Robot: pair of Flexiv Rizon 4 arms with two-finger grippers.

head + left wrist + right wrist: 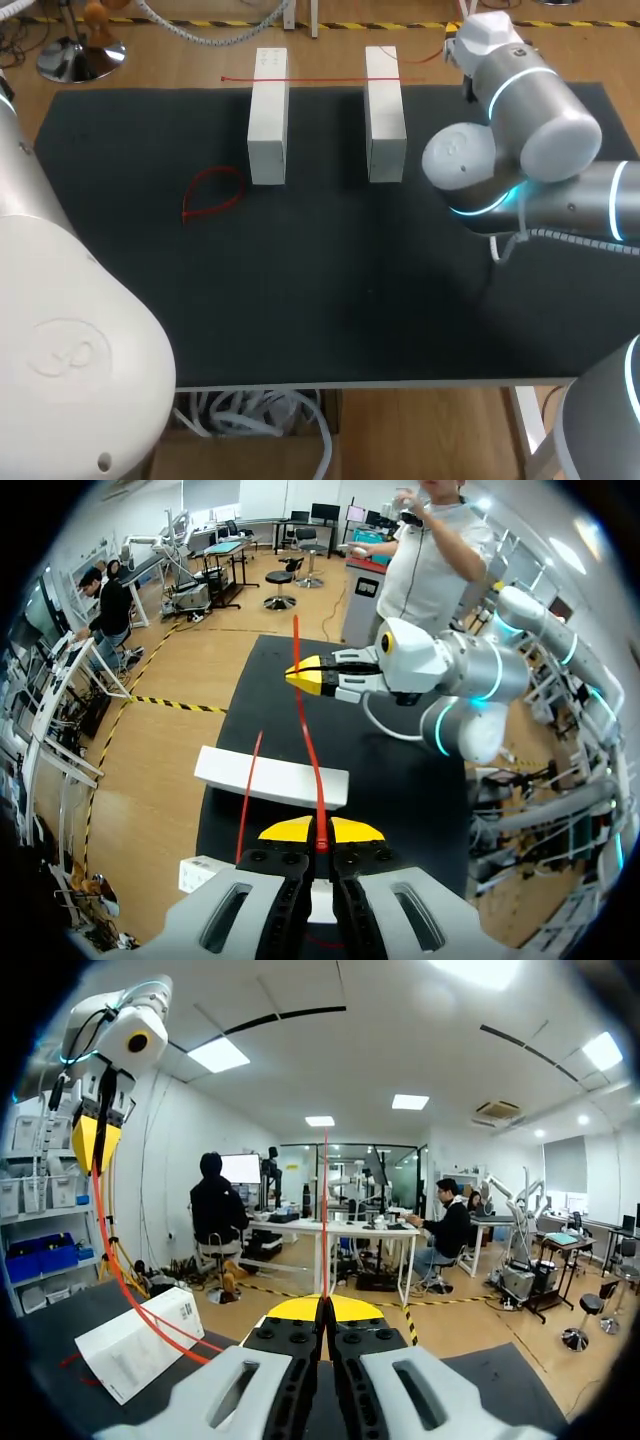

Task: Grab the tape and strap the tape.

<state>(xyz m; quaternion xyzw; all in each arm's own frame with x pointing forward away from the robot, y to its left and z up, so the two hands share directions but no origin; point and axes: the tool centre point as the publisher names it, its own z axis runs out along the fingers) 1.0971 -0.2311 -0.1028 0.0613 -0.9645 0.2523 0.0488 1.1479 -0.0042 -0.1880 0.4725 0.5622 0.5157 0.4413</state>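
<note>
Left hand (320, 833): fingers together, clamped on the tape (310, 78), which leaves the yellow tips straight ahead.
Right hand (322, 1310): fingers together, clamped on the same tape. A thin tail stands out ahead of its tips.
Tape position: spans between the two hands, hanging in the air.
Long axis: hand to hand, across the table (330, 290), square to both blocks.
Nearer hand: neither; each grips one end region.
Coming move (judgement): strapping likely needs one end brought round to the other without twist.
Tape material: narrow, thin, smooth red strip. It bows between the hands, so is probably springy.
Blocks: matte white, rectangular, parallel, apart.
Other: red loop (213, 193) lies on the table beside the white block.
</note>
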